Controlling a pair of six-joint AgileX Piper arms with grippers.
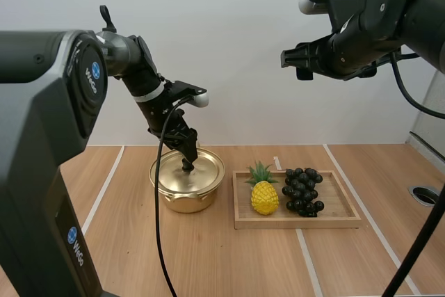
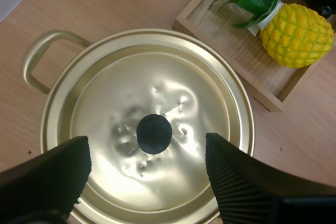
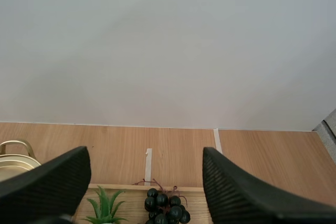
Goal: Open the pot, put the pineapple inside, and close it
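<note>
Looking down past my left hand (image 2: 146,148), fingers (image 2: 47,177) apart, I see the lid (image 2: 157,72) knob (image 2: 154,134) straight below between them, pot (image 1: 186,198) shut. The pineapple (image 1: 264,197) lies in the wooden tray (image 1: 348,215) beside the pot, under my raised right hand (image 1: 297,57), which is also spread apart.

l arm (image 1: 142,78) reaches fwd & bends down at the wrist, left gripper (image 1: 186,161) (image 2: 147,145) low, pointing nearly straight down. its fingers (image 2: 50,179) stand wide apart, ribbed inner faces turned to each other, nothing pinched btwn the tips. r arm (image 1: 389,12) held high up, forearm approx level, right gripper (image 1: 286,57) (image 3: 145,156) aimed twd the l side, well above & apart from the other. its fingers (image 3: 241,192) also spread, w/ nothing btwn them.
</note>
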